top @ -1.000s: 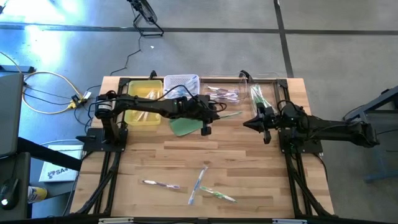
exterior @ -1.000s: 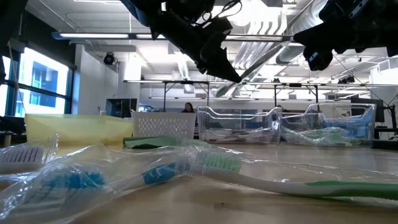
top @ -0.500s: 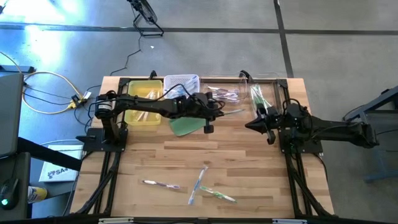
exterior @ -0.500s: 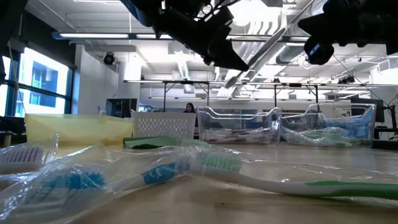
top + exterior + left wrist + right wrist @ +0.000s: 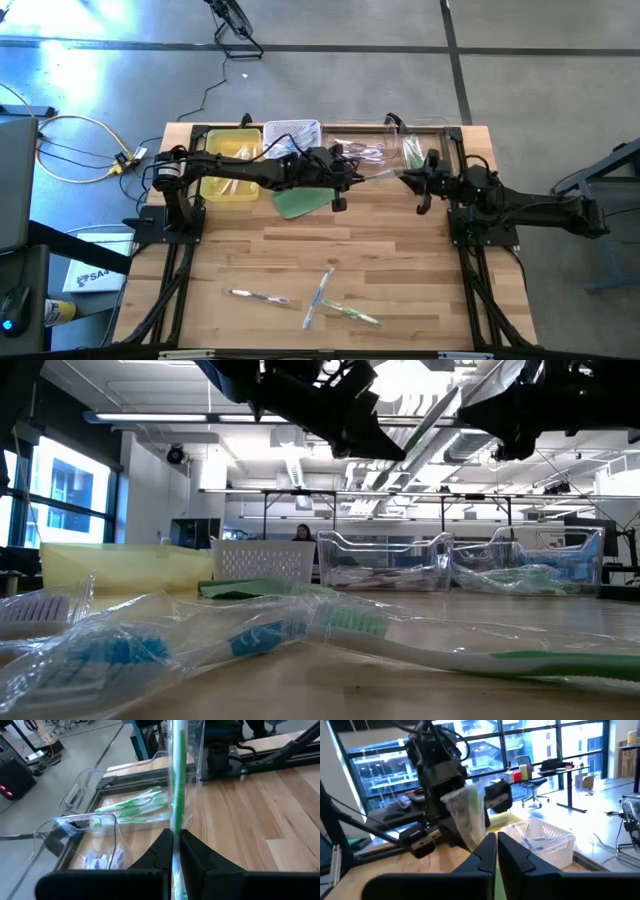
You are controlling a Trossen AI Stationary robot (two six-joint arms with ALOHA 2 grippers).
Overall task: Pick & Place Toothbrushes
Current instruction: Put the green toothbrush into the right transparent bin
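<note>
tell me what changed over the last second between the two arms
The right gripper moved up and toward the back of the table, nearing the free end of the wrapped green toothbrush that the left gripper holds; only the left is shut on it, the handover still to come. The left arm edged slightly toward the right. The three toothbrushes on the near table, the bins and the green pad stayed put.

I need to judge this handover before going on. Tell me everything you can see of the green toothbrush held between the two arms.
The green toothbrush is slim, green and white, sealed in a clear shiny wrapper. It hangs in the air above the back of the table, spanning the gap between the arms beside the clear bins. The left gripper has its jaws shut on one end; the right gripper is near the other end but not yet holding it. It touches nothing else.
</note>
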